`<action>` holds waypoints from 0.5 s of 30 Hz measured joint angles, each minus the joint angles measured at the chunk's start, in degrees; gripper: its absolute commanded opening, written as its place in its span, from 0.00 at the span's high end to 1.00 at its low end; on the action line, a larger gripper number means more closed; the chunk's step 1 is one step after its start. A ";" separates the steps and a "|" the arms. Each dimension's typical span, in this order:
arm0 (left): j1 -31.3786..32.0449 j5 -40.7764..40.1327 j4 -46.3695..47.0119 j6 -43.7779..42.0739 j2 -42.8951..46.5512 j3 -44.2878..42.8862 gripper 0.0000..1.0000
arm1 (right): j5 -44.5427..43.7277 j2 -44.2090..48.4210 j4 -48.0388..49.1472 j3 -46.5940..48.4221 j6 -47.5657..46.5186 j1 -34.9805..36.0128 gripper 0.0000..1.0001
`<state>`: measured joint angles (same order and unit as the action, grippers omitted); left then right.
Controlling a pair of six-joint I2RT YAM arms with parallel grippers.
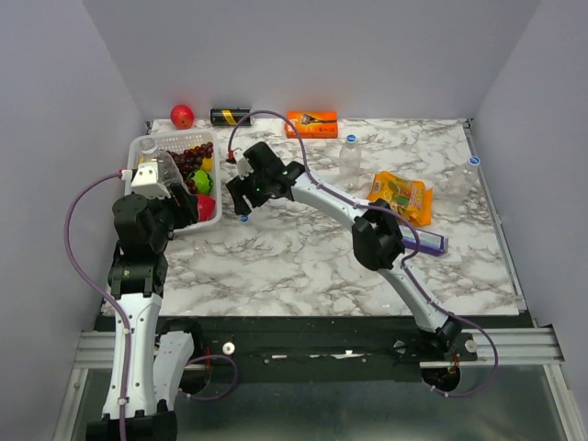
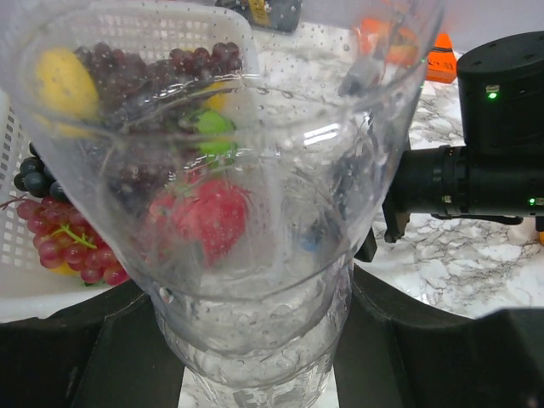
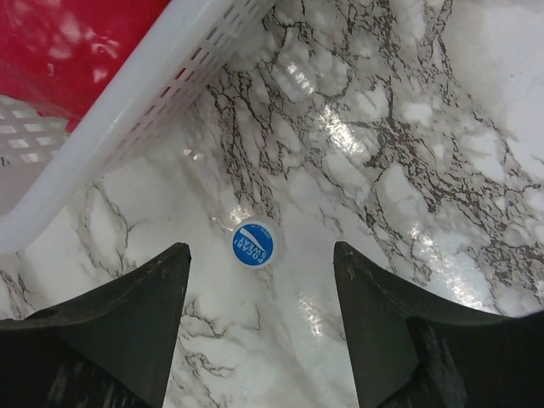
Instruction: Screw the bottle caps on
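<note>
My left gripper [image 2: 255,348] is shut on a clear bottle [image 2: 246,195], which fills the left wrist view. In the top view it holds this bottle [image 1: 163,173] tilted over the basket's near edge. My right gripper [image 3: 259,252] is open, its jaws on either side of a blue cap [image 3: 257,242] lying flat on the marble and a little above it. This cap [image 1: 243,219] lies just right of the basket. A second clear bottle [image 1: 350,161] stands upright at the back centre with a blue cap [image 1: 351,139] on top. A third blue cap [image 1: 474,161] shows near the right edge.
A white basket [image 1: 147,144] of grapes and other fruit stands at the back left, and its wall [image 3: 144,110] is close to my right gripper. A red apple [image 1: 182,116], a black-and-gold can [image 1: 231,117] and an orange box [image 1: 311,123] line the back. A yellow snack bag [image 1: 401,197] lies right of centre.
</note>
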<state>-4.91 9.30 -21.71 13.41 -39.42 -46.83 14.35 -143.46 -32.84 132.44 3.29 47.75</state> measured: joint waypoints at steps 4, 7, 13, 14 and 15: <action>-0.46 0.17 -0.81 0.52 0.02 0.00 1.00 | -1.42 -1.90 0.02 1.62 1.20 0.70 0.26; -0.74 0.28 -1.20 0.87 0.09 0.00 1.00 | -3.04 -2.51 0.17 2.75 1.73 1.01 0.28; -0.79 0.37 -1.25 1.42 0.70 0.00 1.00 | -6.71 -3.91 0.55 4.13 2.27 3.21 0.32; -0.79 0.37 -1.25 1.53 0.83 0.00 1.00 | -7.28 -4.17 0.61 4.13 2.27 3.54 0.32; -0.81 0.37 -1.25 1.64 0.94 0.00 1.00 | -7.72 -4.42 0.59 4.13 2.29 3.74 0.32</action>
<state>-5.72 9.67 -22.96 15.05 -38.48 -46.83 6.63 -147.87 -32.25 136.57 5.58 51.48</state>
